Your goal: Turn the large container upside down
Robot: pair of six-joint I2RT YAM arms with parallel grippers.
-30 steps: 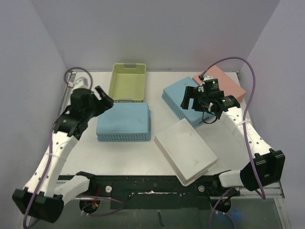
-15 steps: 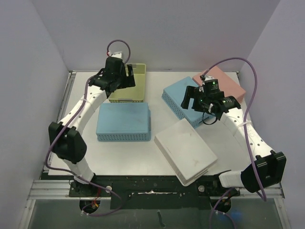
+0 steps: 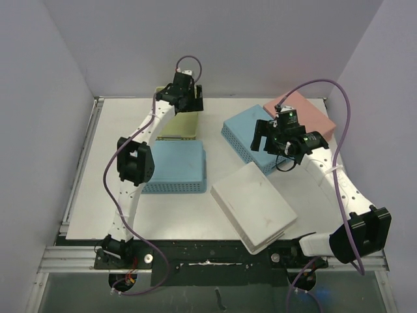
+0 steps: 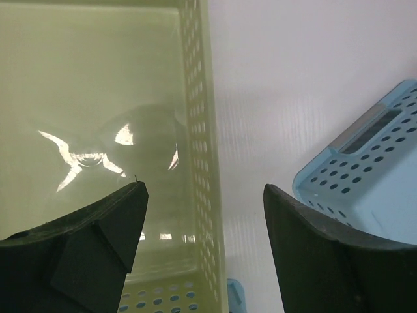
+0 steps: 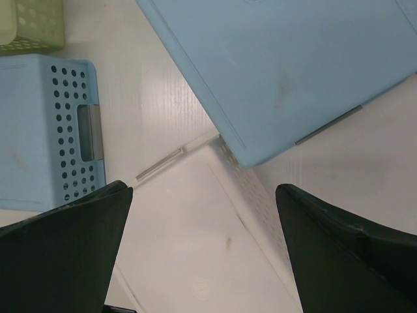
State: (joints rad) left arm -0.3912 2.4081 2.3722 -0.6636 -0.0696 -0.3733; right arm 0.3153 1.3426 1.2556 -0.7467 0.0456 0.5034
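Note:
A yellow-green perforated basket (image 3: 182, 124) stands open side up at the back of the table. In the left wrist view its glossy inside (image 4: 98, 130) fills the left half. My left gripper (image 3: 190, 103) is open and empty above the basket's right wall (image 4: 203, 208), one finger over the inside and the other over the table. My right gripper (image 3: 272, 145) is open and empty, hovering over the near end of an upside-down blue basket (image 3: 244, 127). Its wrist view (image 5: 203, 195) looks down on that basket (image 5: 293, 65) and a white container (image 5: 195, 261).
Another blue basket (image 3: 176, 166) lies upside down in front of the yellow-green one, partly under my left arm. The white container (image 3: 254, 205) lies bottom up near the front edge. A pink container (image 3: 306, 111) lies bottom up at the back right. Walls enclose the table.
My left arm has swung from the table's left side to the back, bringing its gripper over the yellow-green basket's right wall. My right arm has barely moved.

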